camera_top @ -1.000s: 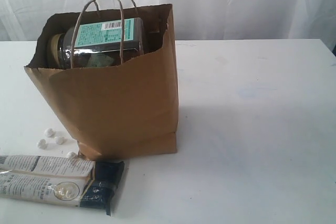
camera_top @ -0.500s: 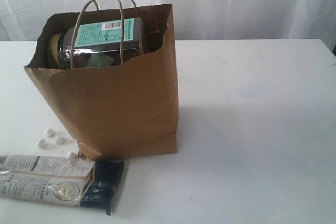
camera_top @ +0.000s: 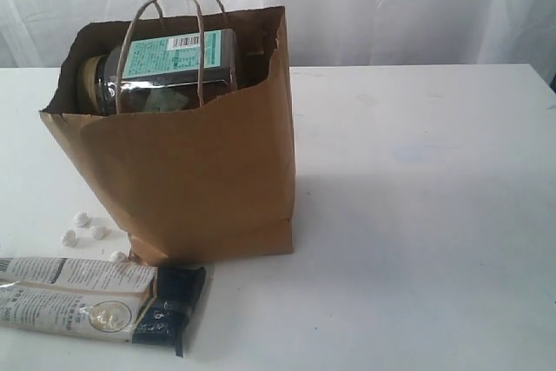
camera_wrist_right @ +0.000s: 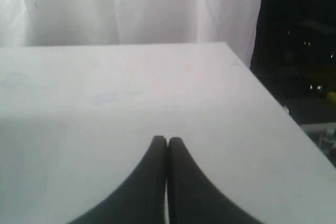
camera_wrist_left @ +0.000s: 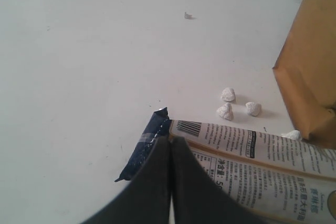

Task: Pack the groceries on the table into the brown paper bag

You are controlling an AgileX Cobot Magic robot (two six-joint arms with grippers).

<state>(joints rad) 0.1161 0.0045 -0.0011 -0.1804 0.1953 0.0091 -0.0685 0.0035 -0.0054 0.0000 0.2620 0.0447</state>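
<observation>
Upright brown paper bag (camera_top: pixel 200 180) with jar (camera_top: pixel 165 71) inside; twin packet (camera_top: pixel 87 297) flat on table (camera_top: pixel 417 215)

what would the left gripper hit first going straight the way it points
Unclear: in the picture the tips of the shut left gripper overlap the dark end of the long white-black twin packet, but height unclear, so can't tell whether it would hit that or pass above; past it, only bare table.

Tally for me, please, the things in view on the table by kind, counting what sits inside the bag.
Brown paper bag: 1
Jar, lying inside the bag: 1
Twin packet: 1
Small white lumps: 4
Total: 7
</observation>
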